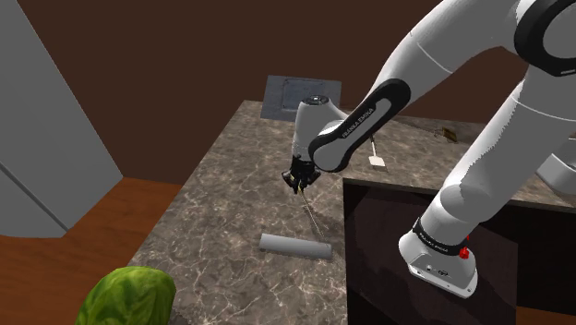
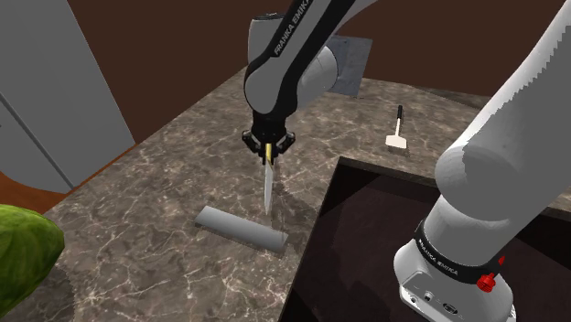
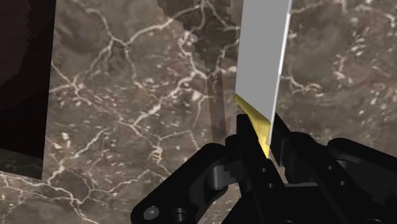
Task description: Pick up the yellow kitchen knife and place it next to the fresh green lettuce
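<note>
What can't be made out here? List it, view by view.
Wrist view: the knife handle, mostly buried in the gripper.
Shoulder view: the lettuce, cut off by the bottom edge.
Shoulder view: the white tool, too small to identify.

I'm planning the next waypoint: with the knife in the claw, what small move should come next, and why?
Probably carry it toward the shoulder view's lower left. The claw is shut on the knife by its yellow handle, blade hanging down over the counter, and the lettuce sits there. Keep height: the grey cylinder lies near the tip.
</note>
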Controlling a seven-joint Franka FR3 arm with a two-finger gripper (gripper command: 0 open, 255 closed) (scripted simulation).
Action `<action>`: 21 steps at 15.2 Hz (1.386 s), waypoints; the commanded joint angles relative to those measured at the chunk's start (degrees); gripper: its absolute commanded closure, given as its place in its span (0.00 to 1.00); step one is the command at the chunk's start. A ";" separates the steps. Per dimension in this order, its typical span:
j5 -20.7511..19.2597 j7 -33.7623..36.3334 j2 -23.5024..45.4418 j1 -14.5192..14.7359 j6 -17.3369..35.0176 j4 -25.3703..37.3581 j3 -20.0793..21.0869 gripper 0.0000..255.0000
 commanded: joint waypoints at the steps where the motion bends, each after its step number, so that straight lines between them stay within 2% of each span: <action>1: 1.23 -0.84 -1.71 0.20 -1.77 0.12 -0.03 1.00; 10: 4.58 -3.22 -8.94 1.13 -10.39 1.82 -0.95 1.00; 21: 5.98 -4.37 -15.76 1.75 -20.63 5.40 -2.40 1.00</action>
